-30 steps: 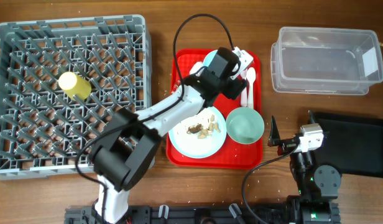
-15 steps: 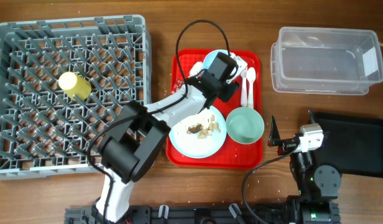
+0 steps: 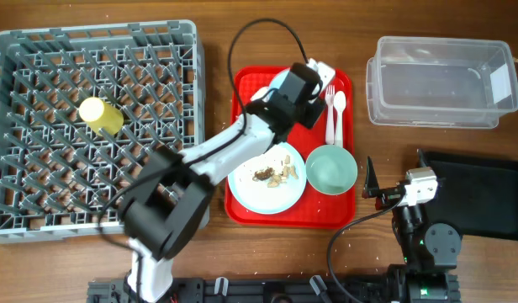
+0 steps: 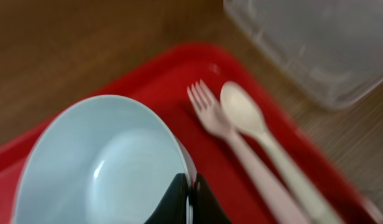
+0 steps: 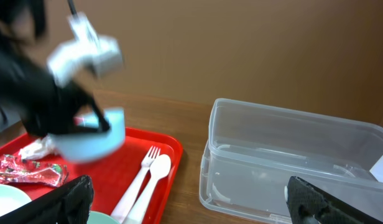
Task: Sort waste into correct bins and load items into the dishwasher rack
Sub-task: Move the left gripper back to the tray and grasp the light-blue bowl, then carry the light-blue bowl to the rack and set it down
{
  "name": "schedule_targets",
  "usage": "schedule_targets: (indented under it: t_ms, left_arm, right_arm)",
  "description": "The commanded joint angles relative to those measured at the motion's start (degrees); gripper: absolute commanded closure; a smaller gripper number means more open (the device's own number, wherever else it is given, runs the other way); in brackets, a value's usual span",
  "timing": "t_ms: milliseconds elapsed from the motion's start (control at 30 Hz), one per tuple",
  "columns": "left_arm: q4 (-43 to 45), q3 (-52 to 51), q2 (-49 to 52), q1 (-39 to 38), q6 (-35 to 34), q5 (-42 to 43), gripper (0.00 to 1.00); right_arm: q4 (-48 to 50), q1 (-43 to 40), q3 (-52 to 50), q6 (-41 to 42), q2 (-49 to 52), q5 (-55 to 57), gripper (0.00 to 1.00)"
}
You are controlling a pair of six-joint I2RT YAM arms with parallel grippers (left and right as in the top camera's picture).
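1. The big square grey plastic rack with pegs (image 3: 91,34) sits left of the red plastic tray (image 3: 242,210), with the yellow cup (image 3: 101,115) lying in it.
2. Left gripper (image 4: 188,186) is pinching the rim of the pale blue round bowl (image 4: 98,168), up over the tray's far end.
3. On the tray: a white round plate (image 3: 272,194) with brown scraps (image 3: 276,174), a mint bowl (image 3: 330,168), and a white plastic fork (image 4: 210,118) and spoon (image 4: 244,115).
4. Right gripper (image 3: 370,189) hangs just right of the tray, fingers spread wide.
5. The clear plastic tub (image 3: 440,80) and flat black bin (image 3: 486,198) are further right of the tray.

I work at a robot test bench, not a real kitchen: bare wooden table (image 3: 360,34), plain brown backdrop (image 5: 241,43) far behind, black mounting rail (image 3: 267,290) near, dishwasher rack (image 3: 95,35) on the left.
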Motion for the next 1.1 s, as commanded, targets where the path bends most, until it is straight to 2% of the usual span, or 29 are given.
schedule_targets:
  t_ms: [0, 100, 200, 267, 433, 500, 633, 733, 867, 1067]
  left_arm:
    - [0.1, 0.1, -12.9, 2.4, -10.9, 0.3, 0.96]
    - [-1.7, 0.1, -19.4, 6.5, -19.1, 0.3, 0.96]
    - [-7.3, 0.1, -26.8, 17.6, -31.2, 4.7, 0.96]
    - [-9.6, 0.1, -28.7, 24.3, -34.3, 11.3, 0.96]
    - [-13.7, 0.1, -27.5, 52.7, -40.1, 42.4, 0.96]
    - [-14.1, 0.1, -25.5, 62.1, -40.9, 50.2, 0.96]
    - [-14.4, 0.1, -20.9, 76.1, -43.4, 60.2, 0.96]
    - [-14.9, 0.0, -15.9, 82.0, -43.3, 63.4, 0.96]
    - [-13.7, 0.0, -8.6, 84.5, -44.3, 72.5, 0.96]
    - [-11.2, 0.0, -1.9, 87.1, -44.7, 71.4, 0.96]
  right_arm:
    - [0.2, 0.2, 0.0, -0.7, -0.2, 0.7, 0.0]
    - [0.2, 0.2, 0.0, -0.6, -0.2, 0.7, 0.0]
    - [0.2, 0.2, 0.0, -0.6, -0.2, 0.7, 0.0]
    - [0.2, 0.2, 0.0, -0.6, -0.2, 0.7, 0.0]
    - [0.2, 0.2, 0.0, -0.6, -0.2, 0.7, 0.0]
    - [0.2, 0.2, 0.0, -0.6, -0.2, 0.7, 0.0]
    - [0.2, 0.2, 0.0, -0.6, -0.2, 0.7, 0.0]
    - [0.2, 0.2, 0.0, -0.6, -0.2, 0.7, 0.0]
    - [0.2, 0.2, 0.0, -0.6, -0.2, 0.7, 0.0]
    - [0.2, 0.2, 0.0, -0.6, -0.2, 0.7, 0.0]
